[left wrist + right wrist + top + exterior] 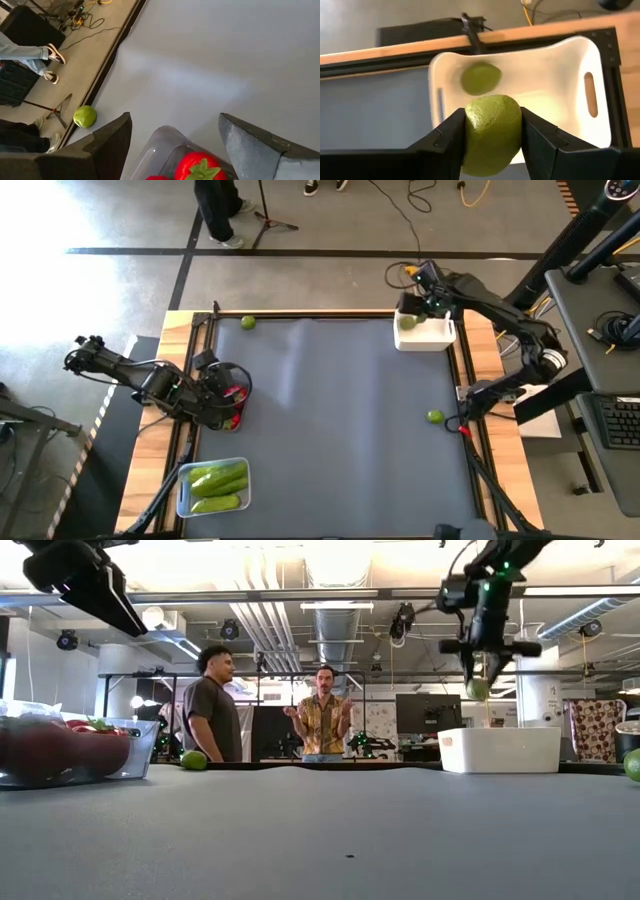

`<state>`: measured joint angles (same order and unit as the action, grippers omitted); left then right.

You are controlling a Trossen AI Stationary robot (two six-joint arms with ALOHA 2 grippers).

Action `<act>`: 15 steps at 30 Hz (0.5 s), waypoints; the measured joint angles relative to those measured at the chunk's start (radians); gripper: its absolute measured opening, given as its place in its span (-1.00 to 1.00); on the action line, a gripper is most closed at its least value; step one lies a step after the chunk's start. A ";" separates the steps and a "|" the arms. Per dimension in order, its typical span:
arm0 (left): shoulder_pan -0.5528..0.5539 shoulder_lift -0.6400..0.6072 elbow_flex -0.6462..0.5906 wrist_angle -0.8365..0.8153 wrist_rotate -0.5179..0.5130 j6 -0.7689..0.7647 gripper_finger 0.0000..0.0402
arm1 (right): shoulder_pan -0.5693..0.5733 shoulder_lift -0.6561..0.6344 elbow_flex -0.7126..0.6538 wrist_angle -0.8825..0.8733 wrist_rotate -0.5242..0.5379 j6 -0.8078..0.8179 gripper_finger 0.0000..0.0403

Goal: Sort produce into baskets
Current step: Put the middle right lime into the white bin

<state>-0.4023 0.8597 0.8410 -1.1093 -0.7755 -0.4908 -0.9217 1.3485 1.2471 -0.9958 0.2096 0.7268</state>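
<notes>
Right gripper (pixel 492 132) clamps lime (pixel 492 127), upper right of high view, above white box (pixel 560 75). Left gripper (pixel 172 145) wide, empty, over clear tub (pixel 160 150).

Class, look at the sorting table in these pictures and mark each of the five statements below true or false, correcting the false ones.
1. The right gripper holds a lime above the white box. True.
2. The white box is empty. False: one lime already lies in it.
3. The left gripper is open over the clear tub with red produce. True.
4. The cucumbers lie loose on the mat. False: they lie in a clear tub at the near left.
5. No limes are left on the mat. False: one lime lies at the far left edge, another near the right edge.
</notes>
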 joint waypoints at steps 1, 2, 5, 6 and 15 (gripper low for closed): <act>0.000 0.002 0.000 0.002 0.000 0.000 0.39 | -0.008 0.005 -0.017 0.013 -0.004 0.007 -0.26; 0.000 0.003 0.000 0.002 0.000 0.000 0.39 | -0.012 0.013 -0.032 0.029 -0.004 0.013 -0.26; 0.000 0.006 0.000 0.003 -0.001 0.000 0.39 | -0.010 0.054 -0.083 0.098 -0.011 0.023 -0.27; 0.000 0.006 0.000 0.004 -0.001 0.000 0.39 | -0.010 0.075 -0.100 0.122 -0.020 0.031 -0.27; 0.000 0.005 0.000 0.000 0.030 -0.049 0.39 | -0.020 0.263 -0.156 0.241 -0.082 0.077 -0.18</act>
<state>-0.4019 0.8650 0.8410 -1.1094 -0.7455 -0.5400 -0.9413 1.6119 1.0911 -0.7545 0.1280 0.8036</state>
